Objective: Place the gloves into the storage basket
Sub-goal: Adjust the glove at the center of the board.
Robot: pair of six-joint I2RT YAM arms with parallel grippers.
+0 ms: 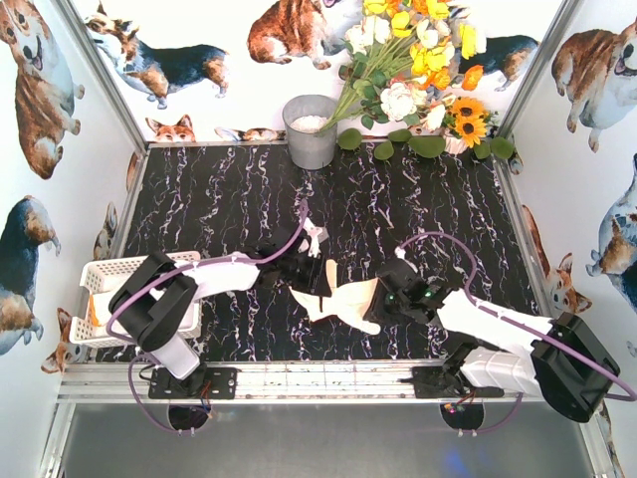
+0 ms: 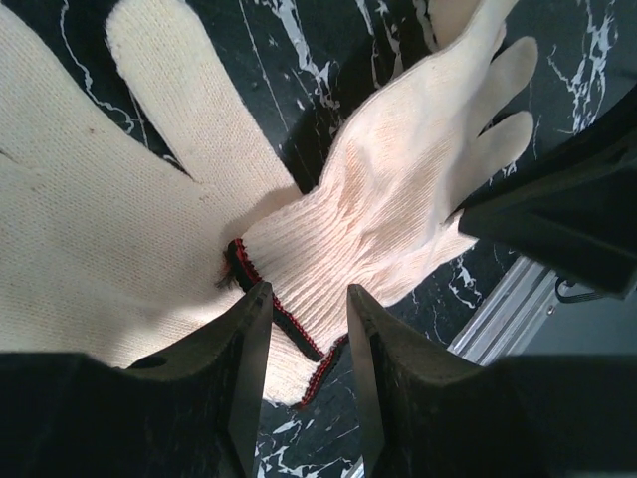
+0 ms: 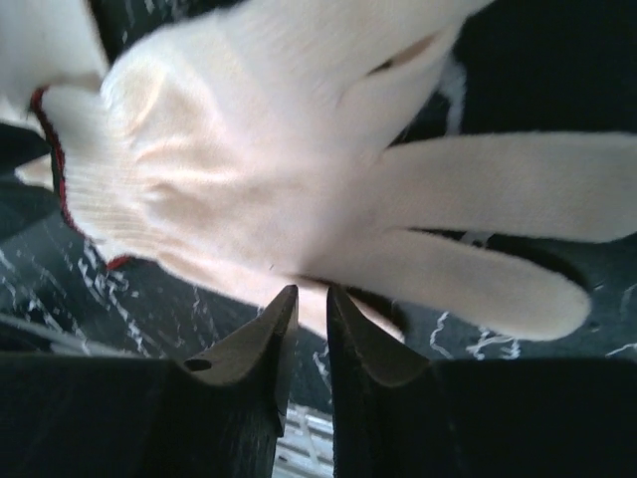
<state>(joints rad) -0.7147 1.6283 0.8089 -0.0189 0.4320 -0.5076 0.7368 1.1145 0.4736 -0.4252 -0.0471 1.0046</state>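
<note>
Two cream gloves lie overlapping at the front middle of the table. One glove (image 1: pixel 343 304) (image 3: pixel 249 169) has a red-and-black cuff edge, and the other glove (image 1: pixel 327 274) (image 2: pixel 90 209) lies partly under it. My left gripper (image 1: pixel 307 277) (image 2: pixel 309 291) is over the red-edged cuff (image 2: pixel 299 259). Its jaws are narrowed but still apart, straddling the cuff's corner. My right gripper (image 1: pixel 386 297) (image 3: pixel 312 291) comes in from the right and is shut on the edge of the same glove. The white storage basket (image 1: pixel 105 271) stands at the front left, behind the left arm.
A grey metal bucket (image 1: pixel 311 129) stands at the back middle, with a bunch of white and yellow flowers (image 1: pixel 413 60) to its right. The metal rail of the table's near edge (image 1: pixel 318 378) lies just in front of the gloves.
</note>
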